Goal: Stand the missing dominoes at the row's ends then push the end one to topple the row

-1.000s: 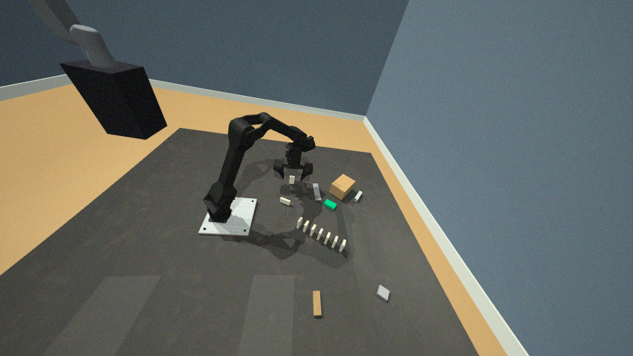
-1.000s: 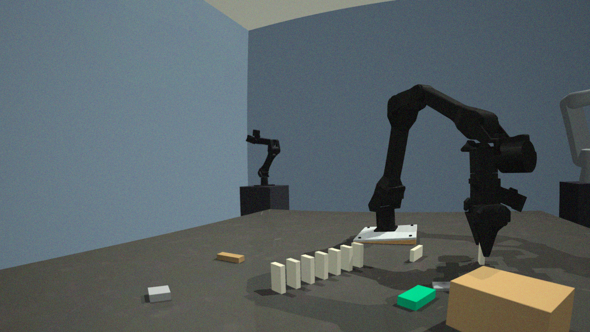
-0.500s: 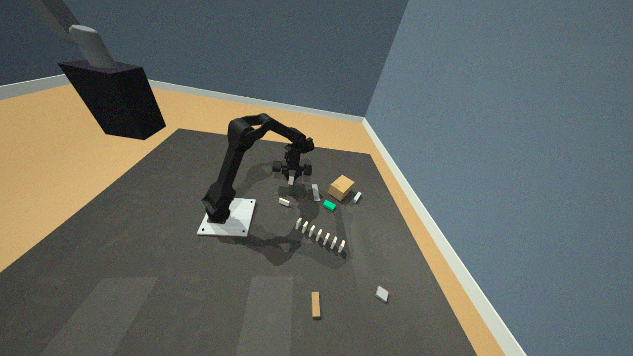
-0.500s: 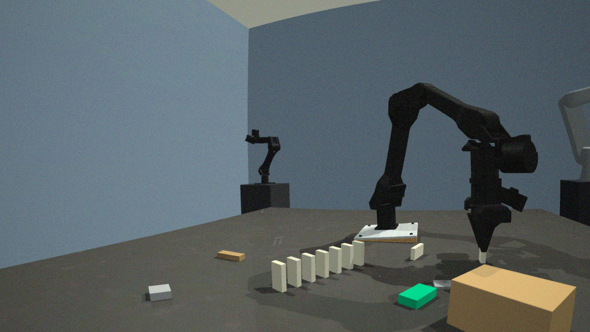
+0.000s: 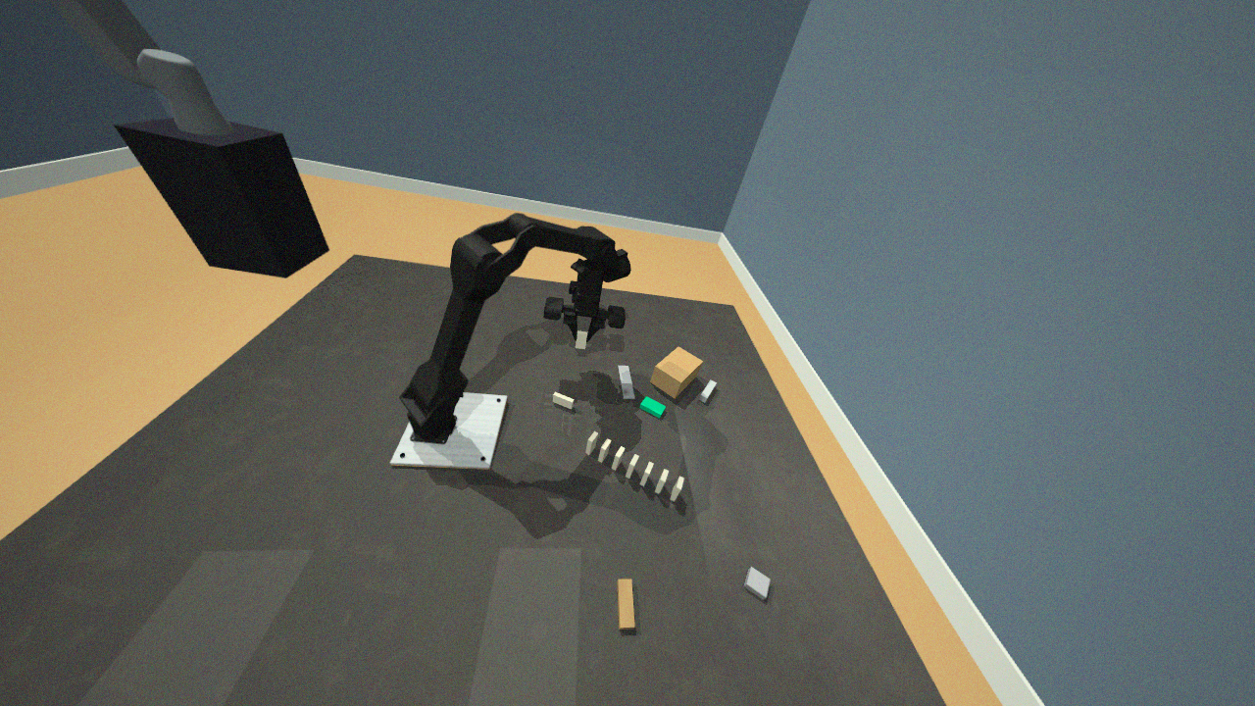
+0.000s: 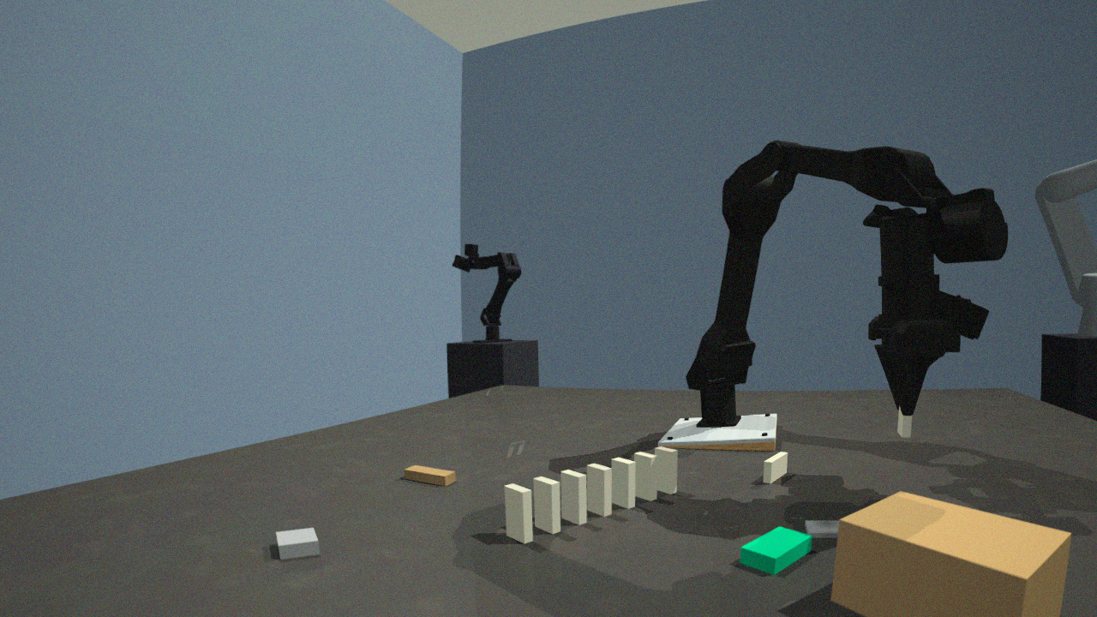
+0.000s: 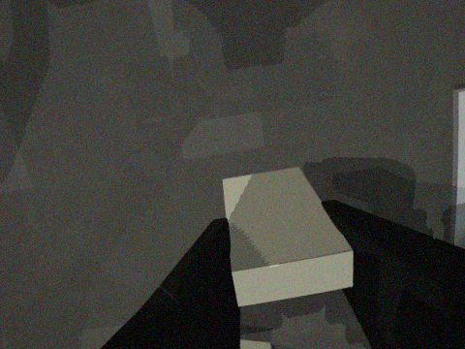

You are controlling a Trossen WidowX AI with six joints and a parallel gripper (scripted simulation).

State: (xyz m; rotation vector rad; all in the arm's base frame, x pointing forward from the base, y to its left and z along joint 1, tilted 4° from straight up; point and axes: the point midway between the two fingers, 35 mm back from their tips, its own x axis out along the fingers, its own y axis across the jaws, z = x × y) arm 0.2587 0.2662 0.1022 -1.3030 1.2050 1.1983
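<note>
My gripper (image 5: 581, 333) (image 6: 908, 414) (image 7: 275, 224) is shut on a cream domino. The held domino (image 5: 580, 340) (image 6: 905, 426) (image 7: 291, 218) is upright and hangs above the table, its upper part hidden by the fingers in the exterior view. A second loose cream domino (image 5: 563, 400) (image 6: 775, 467) lies on its long edge between the arm's base and the green block. Several cream dominoes stand in an evenly spaced row; one end domino (image 5: 591, 442) (image 6: 666, 470) is nearer the base, the other end domino (image 5: 677, 487) (image 6: 518, 513) is farther from it. My gripper is well away from the row.
A large orange box (image 5: 676, 372) (image 6: 943, 552), a green block (image 5: 652, 407) (image 6: 775, 549) and a flat grey piece (image 5: 626, 381) (image 6: 821, 529) lie beyond the loose domino. A small light block (image 5: 708, 391) is beside the box. An orange bar (image 5: 626, 604) (image 6: 429, 476) and a grey block (image 5: 757, 583) (image 6: 297, 543) lie past the row.
</note>
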